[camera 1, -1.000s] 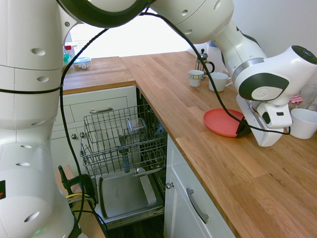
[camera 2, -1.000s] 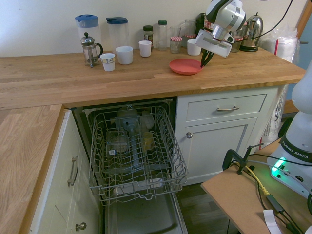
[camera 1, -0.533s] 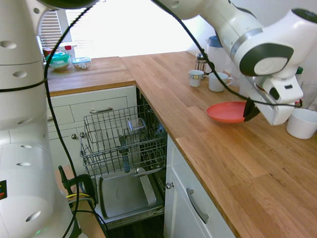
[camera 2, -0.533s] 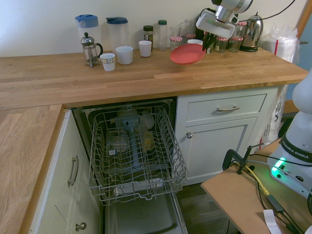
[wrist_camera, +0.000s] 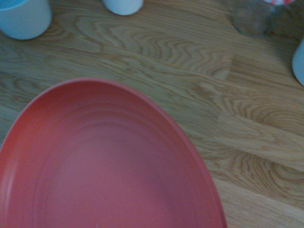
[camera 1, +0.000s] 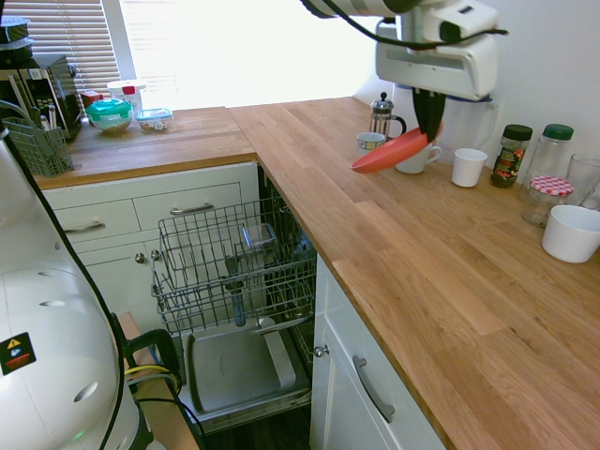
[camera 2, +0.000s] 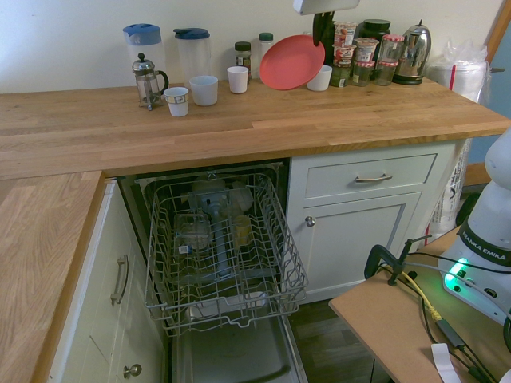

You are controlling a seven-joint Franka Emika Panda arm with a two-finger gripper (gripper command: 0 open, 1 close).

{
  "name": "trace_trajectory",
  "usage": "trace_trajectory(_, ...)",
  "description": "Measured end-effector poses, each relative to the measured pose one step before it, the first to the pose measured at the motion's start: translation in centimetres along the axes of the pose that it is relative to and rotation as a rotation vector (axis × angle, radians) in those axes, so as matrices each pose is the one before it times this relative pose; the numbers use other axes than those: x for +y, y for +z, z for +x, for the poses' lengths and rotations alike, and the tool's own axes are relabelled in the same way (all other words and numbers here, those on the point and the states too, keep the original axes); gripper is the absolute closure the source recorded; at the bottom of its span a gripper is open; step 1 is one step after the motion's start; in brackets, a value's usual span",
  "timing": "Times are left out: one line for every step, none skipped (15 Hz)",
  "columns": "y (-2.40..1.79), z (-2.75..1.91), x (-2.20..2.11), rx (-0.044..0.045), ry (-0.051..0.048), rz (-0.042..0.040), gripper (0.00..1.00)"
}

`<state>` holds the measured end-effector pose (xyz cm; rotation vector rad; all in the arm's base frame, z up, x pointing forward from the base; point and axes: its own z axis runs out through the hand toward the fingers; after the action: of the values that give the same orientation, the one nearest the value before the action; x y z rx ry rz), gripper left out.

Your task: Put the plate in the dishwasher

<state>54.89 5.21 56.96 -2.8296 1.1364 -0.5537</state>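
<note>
Lifted off the worktop's middle: plate, tilted, pinched by our gripper; dishwasher rack next.

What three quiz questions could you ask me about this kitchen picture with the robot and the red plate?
1. True or false: the plate lies flat on the counter.
2. What holds the plate? A) the claw B) the rack C) the white bowl
3. Fill in: the dishwasher door is ____.

Key: 1 false, it is held tilted in the air. 2 A. 3 open.
</note>
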Motion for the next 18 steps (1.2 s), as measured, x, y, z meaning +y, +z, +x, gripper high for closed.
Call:
trace_trajectory(-0.767, -1.428, -1.65, 0.02231, -0.04309, -0.01204, 1.0)
trace_trajectory(-0.633, -1.323, -1.648, 0.0195, -0.04471, -0.01141, 1.0)
trace_trajectory(-0.533, -1.262, -1.759, 0.01582, -0.04733, -0.00868, 1.0)
trace_trajectory(-0.327, -1.125, -1.752, 0.01112, -0.04593, -0.00414, 1.0)
trace_trajectory(-0.172, -1.102, -1.787, 0.00765, -0.0464, -0.00209, 1.0)
trace_trajectory(-0.136, -1.062, -1.823, 0.00363, -0.04125, 0.00096, 1.0)
trace_trajectory(0.068, -0.9, -1.498, 0.003, -0.03612, 0.0004, 1.0)
trace_trajectory(0.131, -0.739, -1.279, 0.00064, -0.02988, 0.00039, 1.0)
trace_trajectory(0.176, -0.601, -1.027, -0.00277, -0.02361, 0.00246, 1.0)
trace_trajectory(0.027, -0.536, -0.83, -0.00387, -0.02406, 0.00336, 1.0)
trace_trajectory(0.036, -0.472, -0.483, -0.00453, -0.02178, 0.00014, 1.0)
trace_trajectory(-0.061, -0.452, -0.323, -0.0065, -0.02207, -0.00506, 1.0)
trace_trajectory(-0.073, 0.003, -0.024, 0.00725, -0.00707, -0.0071, 1.0)
trace_trajectory(-0.284, -0.077, -0.181, 0.01736, -0.01649, -0.0148, 1.0)
trace_trajectory(-0.467, -0.278, -0.482, 0.02584, -0.02388, -0.01249, 1.0)
trace_trajectory(-0.628, -0.531, -0.762, 0.02698, -0.02412, -0.01214, 1.0)
trace_trajectory(-0.657, -0.749, -0.913, 0.02331, -0.02621, -0.01197, 1.0)
trace_trajectory(-0.632, -0.934, -1.08, 0.02514, -0.03008, -0.01351, 1.0)
